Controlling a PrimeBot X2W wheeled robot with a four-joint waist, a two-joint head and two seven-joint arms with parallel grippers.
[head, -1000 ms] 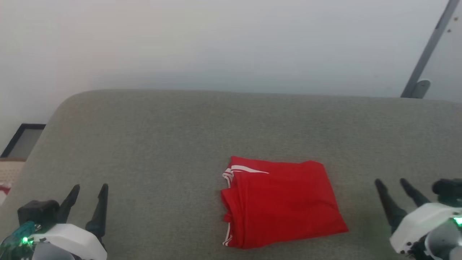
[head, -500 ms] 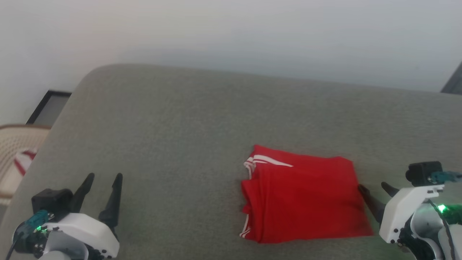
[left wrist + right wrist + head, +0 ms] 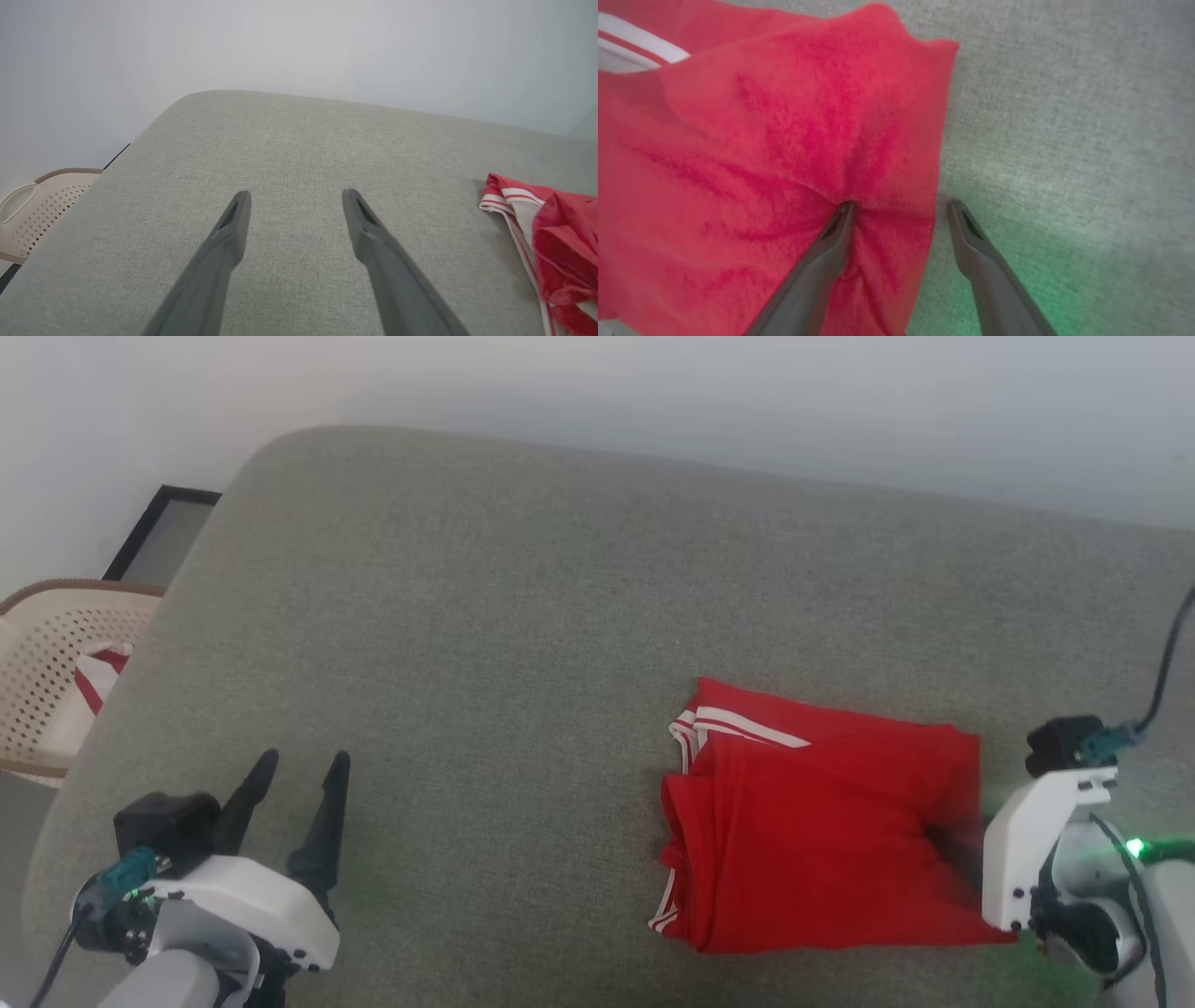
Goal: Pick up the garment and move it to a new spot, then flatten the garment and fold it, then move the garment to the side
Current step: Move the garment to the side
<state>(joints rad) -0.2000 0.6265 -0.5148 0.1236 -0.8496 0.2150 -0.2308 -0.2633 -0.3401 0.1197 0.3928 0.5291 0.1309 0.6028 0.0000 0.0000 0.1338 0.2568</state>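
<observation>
Left gripper (image 3: 303, 761) sits at the lower left of the head view, jaws spread wide and holding nothing. We see both dark fingers pointing up over the grey cushion (image 3: 485, 616), well apart from any cloth. Its wrist view gives us the same: two fingers apart, grey fabric under them, the garment's striped corner far off at the right edge. Past the cushion's left edge we make out a beige perforated basket (image 3: 42, 644) w/ a red-and-white item (image 3: 93, 677) inside. A black-framed panel (image 3: 159, 527) stands behind it, against the pale wall (image 3: 653, 383).

Moving right we reach the garment (image 3: 812, 831): red, folded into a rough rectangle, lying on the cushion's right half, nearer the front edge than the back. White stripes (image 3: 747, 726) show at its top-left corner, w/ more trim at the bottom-left.

Right gripper (image 3: 901, 205) is at the garment's right edge, jaws wide and not clamped. In its wrist view we see one finger pressed into the red cloth, puckering it. The other finger is over grey cushion just beside the hem, so the edge runs btwn them. Head view shows its white housing (image 3: 1036, 845) at the garment's right side, fingers mostly hidden, w/ a green light (image 3: 1134, 847) glowing nearby.
</observation>
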